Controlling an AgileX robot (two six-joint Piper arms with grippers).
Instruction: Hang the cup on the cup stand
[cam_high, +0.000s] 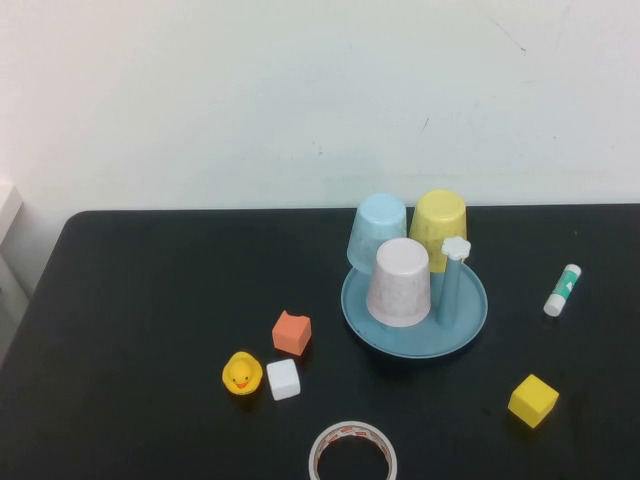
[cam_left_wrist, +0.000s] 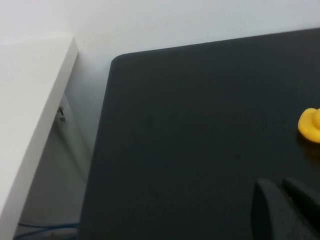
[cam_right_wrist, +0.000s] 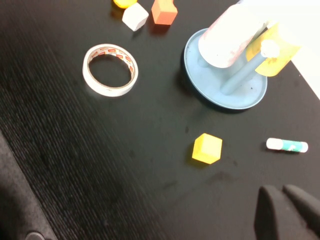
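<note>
I see the pink cup (cam_high: 399, 281) upside down on the stand (cam_high: 414, 335), blue cup (cam_high: 378, 231) and yellow cup (cam_high: 438, 228) behind it, one peg (cam_high: 453, 278) beside it. Left gripper (cam_left_wrist: 286, 209) sits pressed together over the counter's (cam_high: 150, 300) left side near the duck (cam_left_wrist: 310, 125); right gripper (cam_right_wrist: 287, 212) pressed together near the yellow block (cam_right_wrist: 207, 148).

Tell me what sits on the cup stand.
On the cup stand: the pink cup, a light blue cup and a yellow cup, all upside down, plus one bare flower-capped peg. The pegs under the cups are covered.
</note>
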